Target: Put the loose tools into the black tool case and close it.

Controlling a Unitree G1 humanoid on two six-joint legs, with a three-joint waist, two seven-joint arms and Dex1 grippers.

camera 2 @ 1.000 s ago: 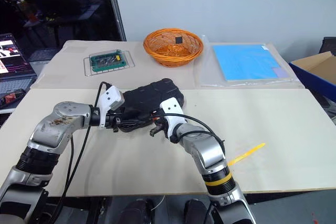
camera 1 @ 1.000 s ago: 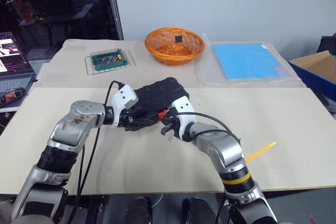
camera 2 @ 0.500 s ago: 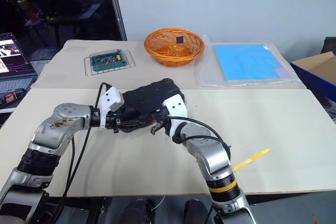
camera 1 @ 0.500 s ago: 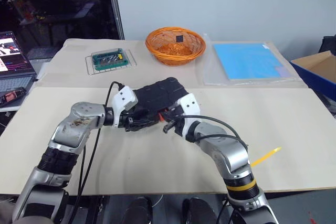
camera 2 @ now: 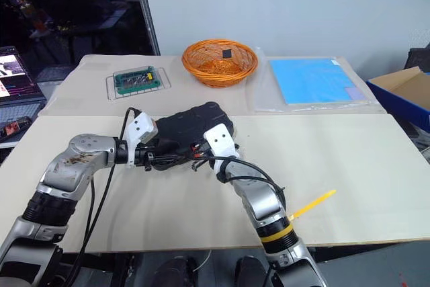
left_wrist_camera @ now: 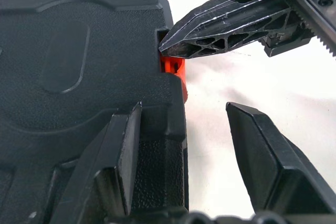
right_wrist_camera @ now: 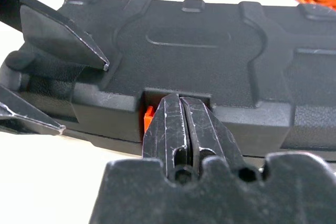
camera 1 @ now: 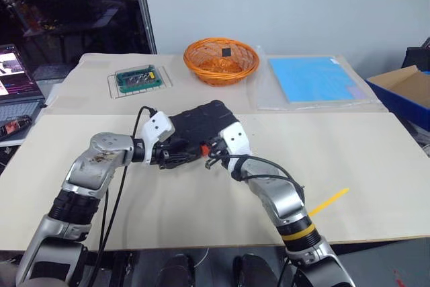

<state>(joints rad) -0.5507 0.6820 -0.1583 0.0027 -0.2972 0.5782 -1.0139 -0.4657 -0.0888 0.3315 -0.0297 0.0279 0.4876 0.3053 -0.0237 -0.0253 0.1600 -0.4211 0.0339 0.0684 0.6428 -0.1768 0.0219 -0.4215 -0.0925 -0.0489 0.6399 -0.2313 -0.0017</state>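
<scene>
The right pincer (right_wrist_camera: pixel 181 124) has its two black fingers pressed together, and their joined tip sits in the notch at the front edge of the black tool case (camera 1: pixel 201 126), right against the small orange latch (left_wrist_camera: pixel 172 67). In the left wrist view the same closed pair pokes in from the upper right of the frame, its point touching the latch recess.

The left pincer (left_wrist_camera: pixel 184 145) stands apart, straddling the case's front edge just beside the latch: one finger (left_wrist_camera: pixel 118 161) lies on the ribbed lid, the other (left_wrist_camera: pixel 265 156) hangs over the bare counter off the edge. Whether it presses on the case I cannot tell. In the right wrist view its two fingers show at the left of the frame, one above the lid and one below the edge.

The case lies shut, ribbed side up, a little left of the middle of the head views, on the near sheet of the pale counter (camera 1: pixel 376 159), with both arms meeting at its near edge.

Farther out, a yellow strip (camera 1: pixel 329 201) lies on the counter at lower right. Along the far side of the counter sit a small green box (camera 1: pixel 138 77) at upper left, an orange wicker basket (camera 1: pixel 222 58) at upper centre, and a blue sheet (camera 1: pixel 312 78) at upper right. A laptop (camera 1: pixel 12 75) shows at the left edge and a cardboard box (camera 1: pixel 406 85) at the right edge.
</scene>
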